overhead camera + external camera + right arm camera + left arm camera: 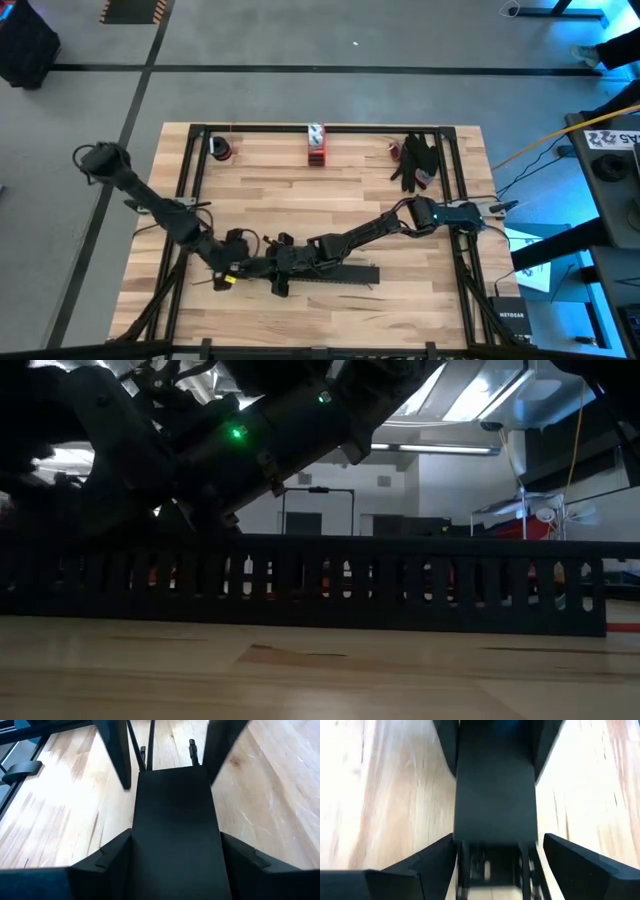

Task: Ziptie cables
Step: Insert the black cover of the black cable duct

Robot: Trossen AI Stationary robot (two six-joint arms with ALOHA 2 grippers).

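Spread wide on both sides: left gripper (495, 865) and right gripper (175, 855) face each other near the middle of the table (300, 190), left of centre, fingers either side of the black slotted bar (400, 585), contact unclear. Cannot find the cables in any view, perhaps under the arms. Red-and-white object (316, 143) and dark bundle (415, 162) at far edge.
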